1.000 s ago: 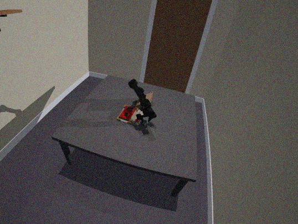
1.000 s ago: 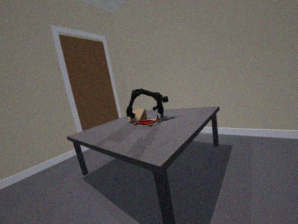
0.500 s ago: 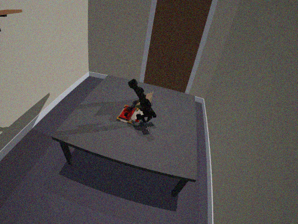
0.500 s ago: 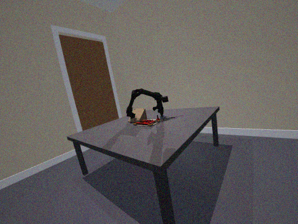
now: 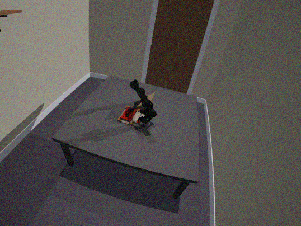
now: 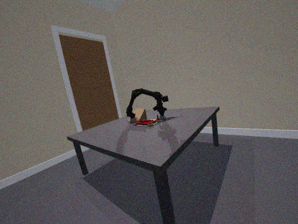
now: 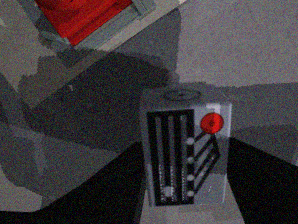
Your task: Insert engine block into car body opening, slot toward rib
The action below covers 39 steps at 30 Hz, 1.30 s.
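Note:
The engine block (image 7: 205, 187) is a grey box in the wrist view, with black slots on its left, slanted black bars on its right and a red round cap. My gripper (image 7: 187, 167) (image 5: 144, 122) (image 6: 162, 117) is shut on it, one dark finger on each side. In the top and exterior views the block is too small and dark to make out. The red part of what looks like the car body (image 7: 87, 17) (image 5: 127, 115) (image 6: 146, 122) lies at the wrist view's top left, apart from the block. The opening and the rib cannot be made out.
A tan wedge-shaped piece (image 5: 151, 97) (image 6: 140, 113) stands behind the red part, near the arm's base. A pale surface lies beside the red part. The arm's dark shadows fall across the grey table (image 5: 156, 151) (image 6: 138, 144).

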Each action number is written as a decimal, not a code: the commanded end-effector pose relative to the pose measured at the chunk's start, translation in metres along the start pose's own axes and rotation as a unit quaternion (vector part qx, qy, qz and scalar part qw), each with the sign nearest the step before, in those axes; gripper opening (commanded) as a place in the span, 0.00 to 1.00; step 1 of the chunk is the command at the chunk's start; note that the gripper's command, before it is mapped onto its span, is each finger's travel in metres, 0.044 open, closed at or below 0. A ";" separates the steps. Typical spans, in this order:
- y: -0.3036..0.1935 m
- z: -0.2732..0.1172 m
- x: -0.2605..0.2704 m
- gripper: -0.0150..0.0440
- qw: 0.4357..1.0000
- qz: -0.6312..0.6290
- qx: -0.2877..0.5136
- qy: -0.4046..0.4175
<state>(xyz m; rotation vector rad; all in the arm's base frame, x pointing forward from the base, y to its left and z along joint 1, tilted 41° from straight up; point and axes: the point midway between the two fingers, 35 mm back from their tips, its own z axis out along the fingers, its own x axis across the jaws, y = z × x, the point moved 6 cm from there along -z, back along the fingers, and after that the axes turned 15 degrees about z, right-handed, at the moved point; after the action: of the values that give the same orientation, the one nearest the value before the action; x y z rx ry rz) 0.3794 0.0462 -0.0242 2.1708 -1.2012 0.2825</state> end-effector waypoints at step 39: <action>-0.008 -0.032 0.002 0.25 0.737 -0.676 0.002 0.000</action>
<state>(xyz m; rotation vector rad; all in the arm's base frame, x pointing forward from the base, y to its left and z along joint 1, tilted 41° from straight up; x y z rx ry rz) 0.3876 0.0638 -0.0053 2.4474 0.4204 -0.3076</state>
